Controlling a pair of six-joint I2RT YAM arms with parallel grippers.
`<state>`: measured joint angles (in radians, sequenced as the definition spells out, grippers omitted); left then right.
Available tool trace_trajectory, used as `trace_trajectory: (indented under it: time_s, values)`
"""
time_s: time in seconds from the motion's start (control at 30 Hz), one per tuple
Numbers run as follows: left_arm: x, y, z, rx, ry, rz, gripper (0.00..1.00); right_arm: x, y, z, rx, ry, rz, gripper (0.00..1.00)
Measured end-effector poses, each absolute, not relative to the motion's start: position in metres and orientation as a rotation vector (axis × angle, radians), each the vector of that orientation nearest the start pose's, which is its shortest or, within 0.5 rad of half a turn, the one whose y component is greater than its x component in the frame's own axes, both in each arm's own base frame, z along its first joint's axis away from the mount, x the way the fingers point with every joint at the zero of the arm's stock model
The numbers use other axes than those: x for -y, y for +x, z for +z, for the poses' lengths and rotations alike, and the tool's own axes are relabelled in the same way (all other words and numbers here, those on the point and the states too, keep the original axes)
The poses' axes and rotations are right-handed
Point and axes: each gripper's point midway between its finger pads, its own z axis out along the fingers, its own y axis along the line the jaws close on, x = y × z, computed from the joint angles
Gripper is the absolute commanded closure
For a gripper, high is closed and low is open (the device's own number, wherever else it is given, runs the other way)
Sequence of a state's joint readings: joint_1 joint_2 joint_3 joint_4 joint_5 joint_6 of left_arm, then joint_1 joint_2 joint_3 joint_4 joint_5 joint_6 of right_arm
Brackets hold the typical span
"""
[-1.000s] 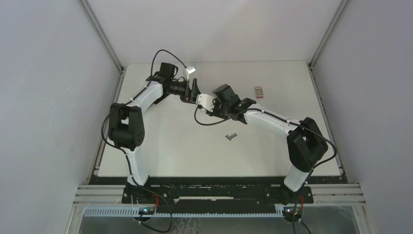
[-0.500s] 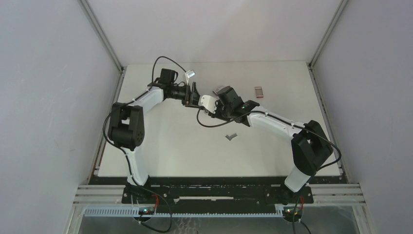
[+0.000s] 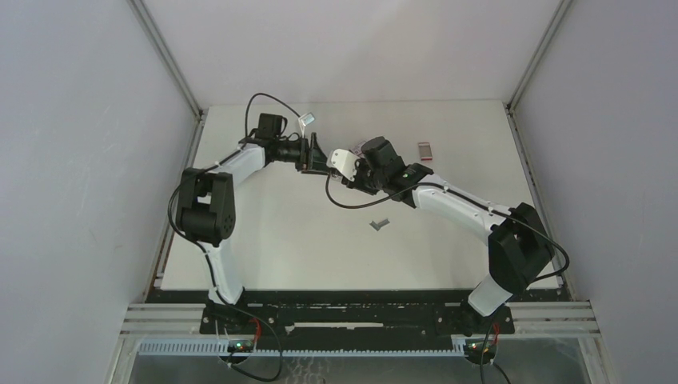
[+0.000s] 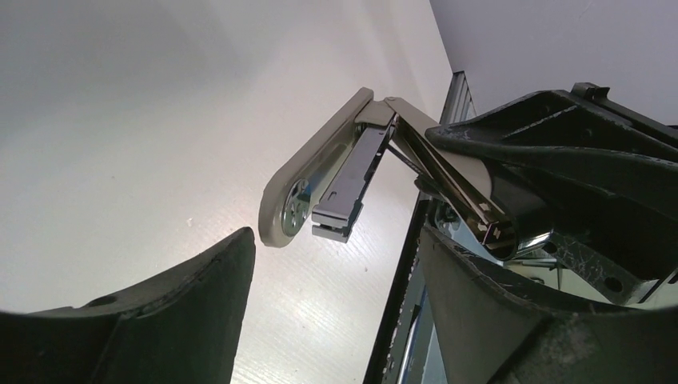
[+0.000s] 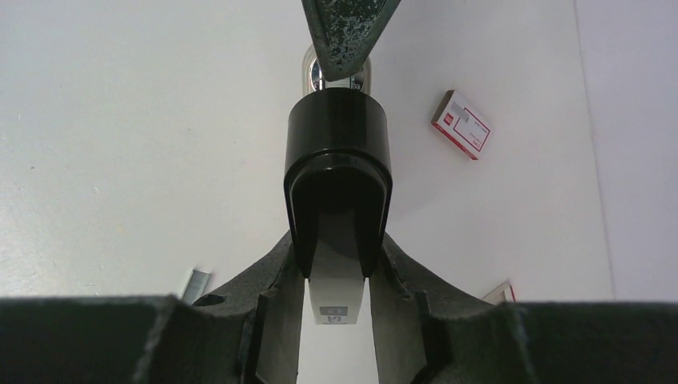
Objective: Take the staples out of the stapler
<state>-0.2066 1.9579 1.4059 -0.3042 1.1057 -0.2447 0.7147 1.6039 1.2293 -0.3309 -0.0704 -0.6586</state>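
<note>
My right gripper (image 5: 338, 250) is shut on the black rear body of the stapler (image 5: 338, 160), held up over the back of the table. In the left wrist view the stapler (image 4: 352, 176) hangs open, its beige arm (image 4: 316, 188) and silver magazine spread apart from the black top. My left gripper (image 4: 339, 250) is open, one finger (image 4: 216, 280) just below the beige arm's tip and the other by the black body, touching neither. From above, the left gripper (image 3: 315, 155) faces the right gripper (image 3: 353, 166). The staples (image 3: 380, 225), a small grey strip, lie on the table; they also show as a blur (image 5: 194, 284).
A small red-and-white box (image 5: 461, 124) lies flat on the table beyond the stapler. Another small red-and-white piece (image 3: 425, 151) lies at the back right. A black rail (image 4: 400, 304) runs along the front edge of the table, far from the left gripper. Grey walls enclose the table.
The left gripper's jaws have narrowed a little and it has drawn slightly closer to the stapler. The right arm's wrist has turned, its elbow swinging right, still holding the stapler.
</note>
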Motion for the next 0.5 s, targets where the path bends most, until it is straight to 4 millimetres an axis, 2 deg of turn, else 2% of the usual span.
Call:
trace_trajectory:
  time_s: [0.3, 0.5]
  values:
    - [0.2485, 0.3786, 0.1489, -2.245, 0.493, -1.573, 0.27, -0.2861, 0.3450, 0.1554, -1.740, -1.470, 0.117, 1.00]
    - [0.2479, 0.3800, 0.1515, -2.240, 0.494, -1.549, 0.25, -0.2852, 0.3456, 0.1554, -1.742, -1.468, 0.107, 1.00]
